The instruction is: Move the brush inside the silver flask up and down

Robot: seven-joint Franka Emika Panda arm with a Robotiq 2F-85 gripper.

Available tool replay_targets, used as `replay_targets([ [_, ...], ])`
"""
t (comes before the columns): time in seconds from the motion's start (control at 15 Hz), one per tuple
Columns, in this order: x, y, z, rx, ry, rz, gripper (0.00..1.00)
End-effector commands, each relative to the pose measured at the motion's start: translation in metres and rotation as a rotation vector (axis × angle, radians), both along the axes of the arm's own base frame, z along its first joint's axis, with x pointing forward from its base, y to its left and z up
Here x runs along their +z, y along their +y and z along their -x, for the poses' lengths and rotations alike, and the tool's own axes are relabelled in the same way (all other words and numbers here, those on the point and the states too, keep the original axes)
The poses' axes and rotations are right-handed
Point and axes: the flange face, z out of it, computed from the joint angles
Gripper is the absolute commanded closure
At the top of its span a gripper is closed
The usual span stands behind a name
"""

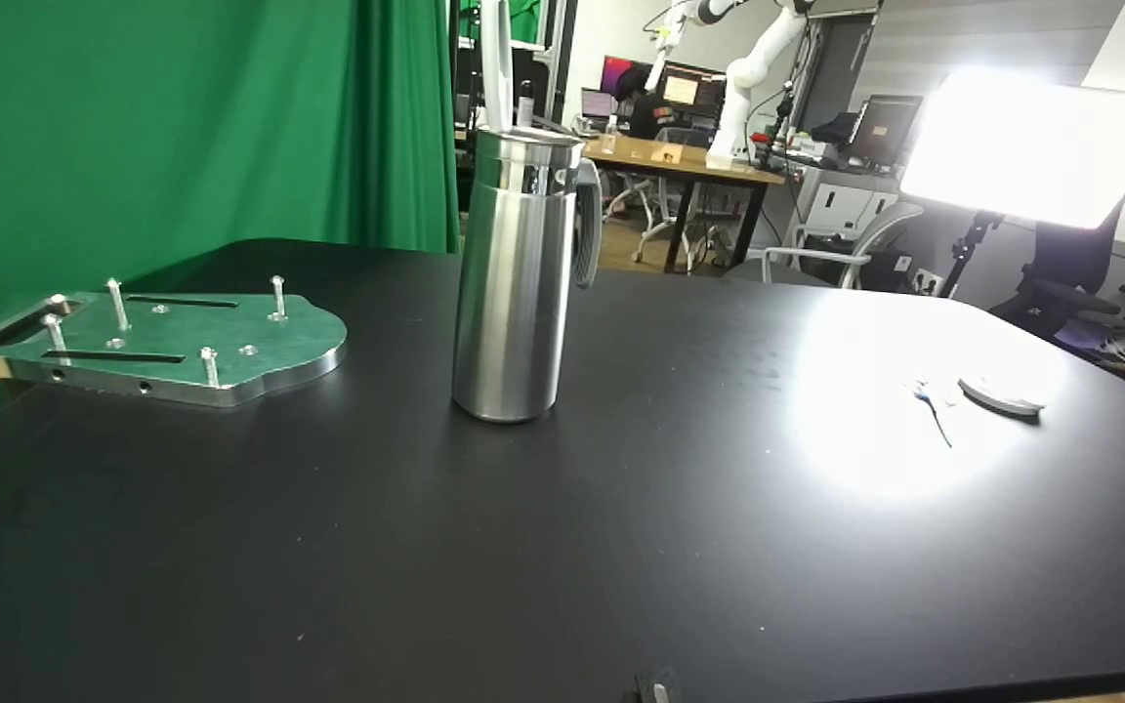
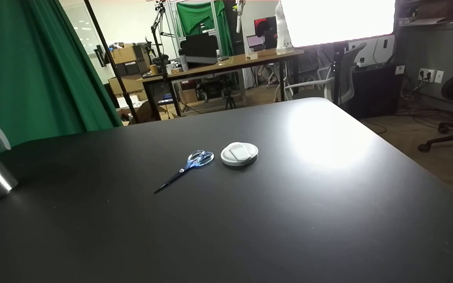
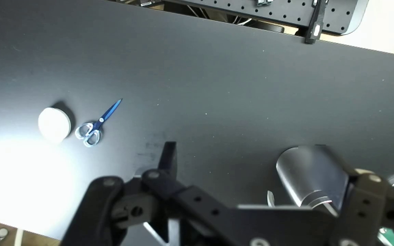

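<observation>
Flask [image 3: 290, 171] at four o'clock in wrist view could topple if the spread, empty pincer [image 3: 246, 145] knocks it.

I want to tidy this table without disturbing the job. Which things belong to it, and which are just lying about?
For the job:
silver flask
brush, probably the white handle sticking up from the flask
gripper, open

Just lying about:
scissors
round white disc
green plate with pegs

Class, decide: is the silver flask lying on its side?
No, in an exterior view the silver flask stands upright on the black table.
</observation>
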Motion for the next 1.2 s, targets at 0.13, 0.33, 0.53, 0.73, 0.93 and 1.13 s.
replay_targets([
  [0.13,-0.004,0.018,-0.02,0.028,-0.01,0.01,0.0],
  [0.33,-0.014,0.054,-0.046,0.059,-0.034,-0.005,0.0],
  [0.53,-0.023,0.099,-0.071,-0.042,-0.012,-0.026,0.0],
  [0.73,-0.037,0.14,-0.084,-0.07,-0.008,-0.018,0.0],
  [0.93,-0.054,0.166,-0.095,-0.226,0.034,-0.009,0.0],
  [1.13,-0.066,0.18,-0.11,-0.376,0.011,-0.016,0.0],
])
